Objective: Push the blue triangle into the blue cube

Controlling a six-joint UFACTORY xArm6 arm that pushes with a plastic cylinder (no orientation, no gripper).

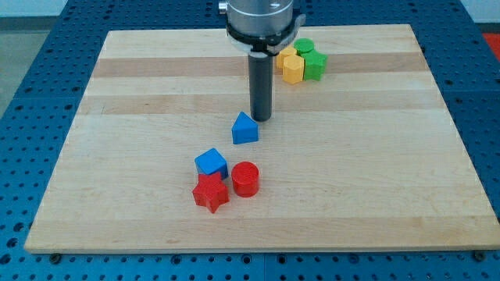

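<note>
The tip (260, 119) touches the blue triangle (244, 129) from the view's top right. The blue cube (211, 162) sits near, lower left. It has no jaws.

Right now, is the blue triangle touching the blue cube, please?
Apart: bare board shows between the blue triangle and blue cube; my tip is beside the triangle.

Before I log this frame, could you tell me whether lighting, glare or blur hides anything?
Camera view: lighting even, shadows soft; no glare on the board; my tip, just upper right of the blue triangle, and the blue cube are sharp; the arm's top is cropped.
</note>
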